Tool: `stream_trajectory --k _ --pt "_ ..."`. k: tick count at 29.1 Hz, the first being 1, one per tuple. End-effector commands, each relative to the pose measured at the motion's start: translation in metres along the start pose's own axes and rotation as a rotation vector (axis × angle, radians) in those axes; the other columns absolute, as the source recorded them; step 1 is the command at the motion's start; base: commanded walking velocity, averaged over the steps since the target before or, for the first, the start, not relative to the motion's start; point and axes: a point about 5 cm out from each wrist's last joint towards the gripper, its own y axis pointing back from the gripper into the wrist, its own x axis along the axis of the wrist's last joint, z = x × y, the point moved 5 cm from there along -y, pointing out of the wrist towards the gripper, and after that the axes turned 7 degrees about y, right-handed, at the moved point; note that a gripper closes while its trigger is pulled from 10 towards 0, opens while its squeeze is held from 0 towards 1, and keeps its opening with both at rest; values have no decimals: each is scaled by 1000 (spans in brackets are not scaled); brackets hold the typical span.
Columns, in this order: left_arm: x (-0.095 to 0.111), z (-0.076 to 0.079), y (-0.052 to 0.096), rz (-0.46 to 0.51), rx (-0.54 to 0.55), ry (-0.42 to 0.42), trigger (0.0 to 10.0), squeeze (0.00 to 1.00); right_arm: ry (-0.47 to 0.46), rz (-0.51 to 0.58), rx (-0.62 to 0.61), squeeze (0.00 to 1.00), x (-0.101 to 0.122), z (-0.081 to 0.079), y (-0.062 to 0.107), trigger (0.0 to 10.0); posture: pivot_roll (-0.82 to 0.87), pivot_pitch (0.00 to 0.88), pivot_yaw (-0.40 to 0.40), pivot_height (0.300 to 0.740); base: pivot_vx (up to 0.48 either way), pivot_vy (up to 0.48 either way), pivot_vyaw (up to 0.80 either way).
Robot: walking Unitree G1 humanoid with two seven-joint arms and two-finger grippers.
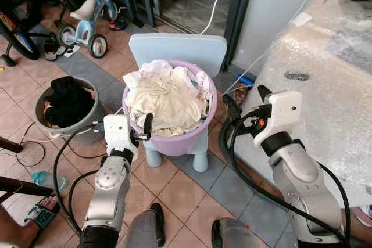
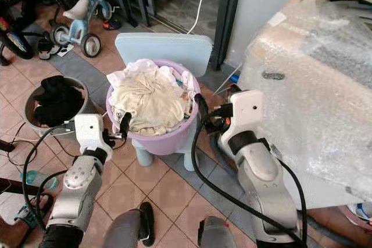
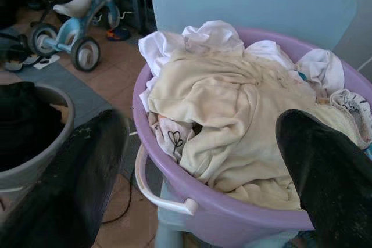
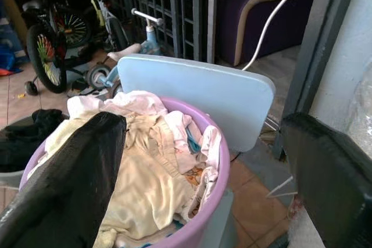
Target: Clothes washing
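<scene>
Upright purple laundry basin [image 1: 174, 140] of cream clothes [image 1: 165, 100] on a blue chair [image 1: 177, 50]; left gripper [image 1: 141, 132] and right gripper [image 2: 210, 104] flank it, jaws wide

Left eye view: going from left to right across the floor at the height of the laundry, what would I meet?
Grey bucket of dark clothes → left gripper → purple basin of pale laundry → right gripper → plastic-wrapped washing machine.

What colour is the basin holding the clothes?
The basin is lilac purple; the left wrist view shows it best.
</scene>
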Motion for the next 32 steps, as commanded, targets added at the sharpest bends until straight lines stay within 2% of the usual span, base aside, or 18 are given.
stream_trajectory --k 1,6,11,17,20,24,32 --pt "-7 -9 8 -35 13 -25 10000 0 -14 4 15 0 -2 -7 -2 10000 -86 145 52 740 0 0 800" --pt "-12 -20 17 -68 44 -37 10000 0 -18 -6 10 0 -10 -12 -7 10000 -73 140 52 740 0 0 755" --pt "-6 -17 15 -60 28 -38 10000 0 -17 -10 11 0 -15 -13 -7 10000 -75 139 54 740 0 0 370" --pt "-3 -10 12 -55 -1 -31 10000 0 -29 -41 27 0 -23 -13 -7 10000 -81 137 59 740 358 0 0" --pt "-4 -7 12 -61 -9 -24 10000 0 -41 -125 138 0 -42 -30 -3 10000 -83 133 61 740 409 0 0" --pt "-3 -6 11 -61 -13 -22 10000 0 -31 -134 200 0 -45 -41 1 10000 -81 133 61 740 428 0 0" --pt "-5 -6 11 -73 -7 -19 10000 0 -30 -145 205 0 -48 -42 1 10000 -81 138 58 740 400 0 0"
